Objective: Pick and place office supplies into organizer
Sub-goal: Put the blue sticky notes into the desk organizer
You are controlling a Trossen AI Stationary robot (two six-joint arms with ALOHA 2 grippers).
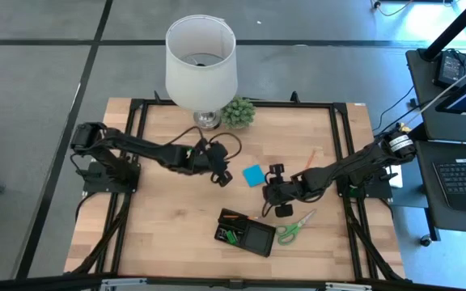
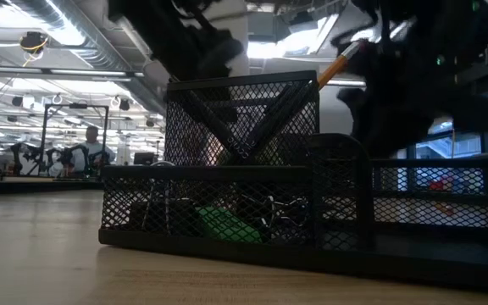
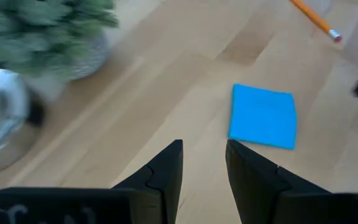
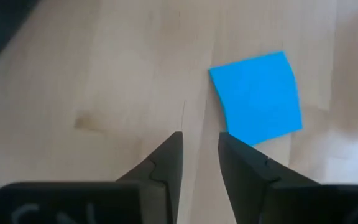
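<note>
The blue sticky-note pad lies flat on the table between my two grippers. My left gripper hovers just left of it, fingers a little open and holding nothing; the left wrist view shows the pad ahead of its fingers. My right gripper is just right of the pad, also a little open. In the right wrist view one fingertip overlaps the pad's corner; whether it touches I cannot tell. The black mesh organizer sits near the near edge with pens, clips and a green piece inside.
Green-handled scissors lie right of the organizer. An orange pencil lies far right of the pad. The white lamp and small green plant stand at the far edge, close behind my left gripper. Bare wood lies on the left half.
</note>
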